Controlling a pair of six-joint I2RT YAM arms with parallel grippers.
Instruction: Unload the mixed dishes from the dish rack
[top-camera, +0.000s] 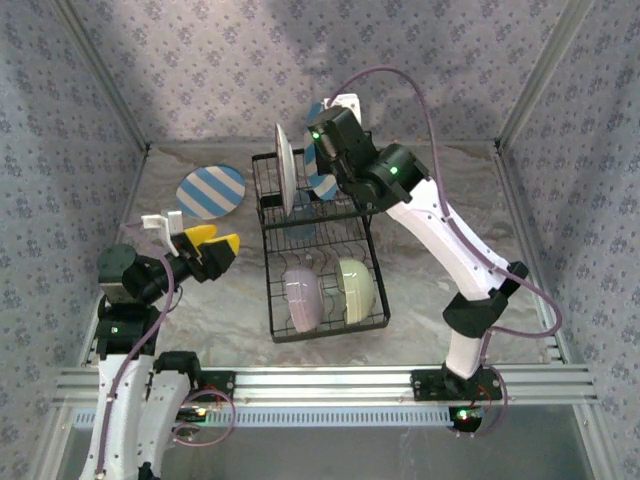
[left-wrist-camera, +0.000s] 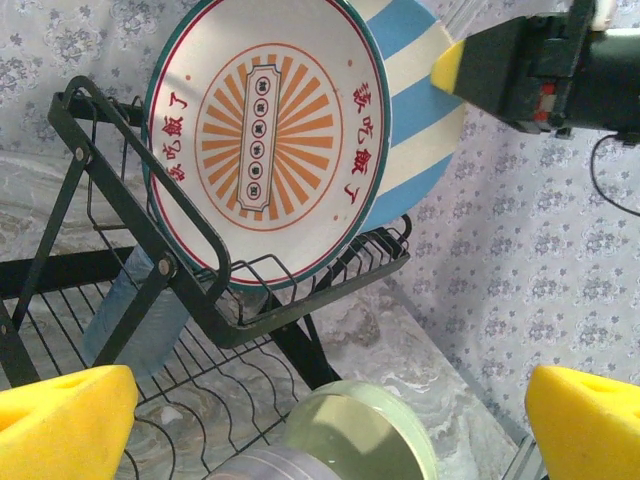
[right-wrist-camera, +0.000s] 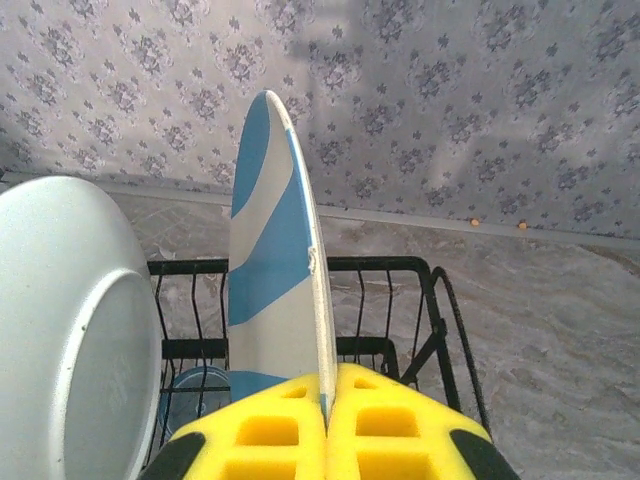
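Right end effector (right-wrist-camera: 325, 388) clenched on striped plate (right-wrist-camera: 272, 260) standing in dish rack (right-wrist-camera: 385, 264); left end effector (top-camera: 215, 238) released, left of rack.

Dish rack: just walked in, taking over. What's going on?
The right arm has its jaws shut on a striped plate standing in the dish rack. The left arm hovers beside the rack, jaws open. A second striped plate lies on the table; a lavender bowl, a green bowl and a patterned plate sit racked.
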